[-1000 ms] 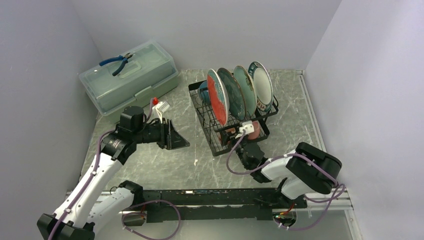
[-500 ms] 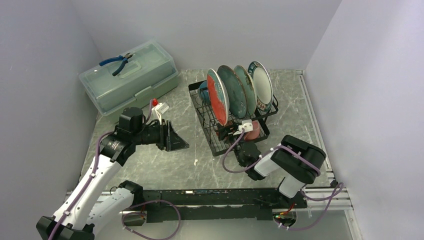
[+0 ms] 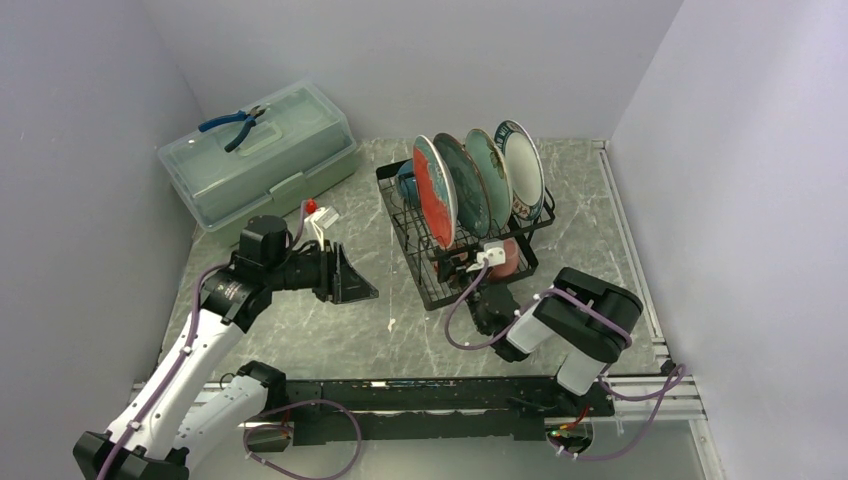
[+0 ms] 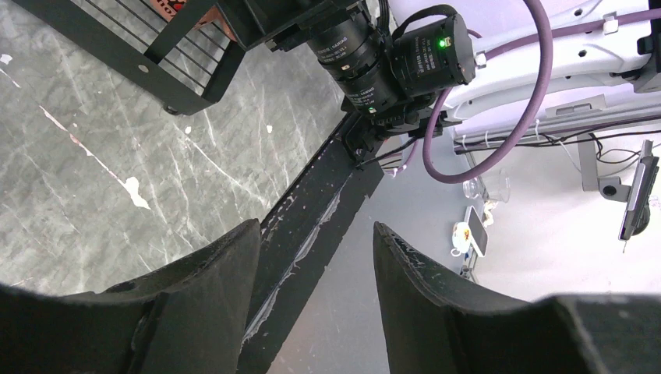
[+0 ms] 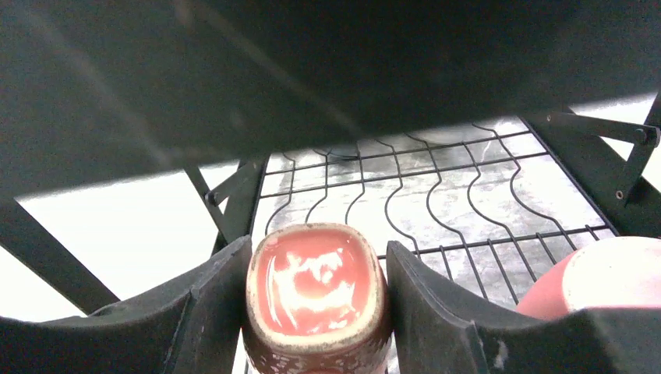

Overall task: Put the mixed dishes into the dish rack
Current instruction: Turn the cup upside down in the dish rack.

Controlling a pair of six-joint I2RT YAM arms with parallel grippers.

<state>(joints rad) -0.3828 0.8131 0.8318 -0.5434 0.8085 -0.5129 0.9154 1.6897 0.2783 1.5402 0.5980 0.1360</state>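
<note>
Right elbow (image 3: 590, 315) swung in — right end effector (image 5: 316, 257) clamps one small bowl (image 5: 316, 288) in the dish rack (image 3: 408, 238) lower tier, by one pink mug (image 5: 608, 273). Four plates (image 3: 436, 190) upright; left end effector (image 4: 316, 230) open over counter (image 3: 330, 330).

Table (image 3: 300, 330): grey marbled top, walled in on three sides. Far left corner: pale green lidded box (image 3: 270, 165), set at an angle. Centre-right: black wire dish rack (image 3: 400, 225) standing on its feet, its back-left corner close to the box. Bare patch between them and the near edge, one small white fleck (image 3: 390, 323) on it. Black rail (image 3: 420, 395) runs along the near edge.
</note>
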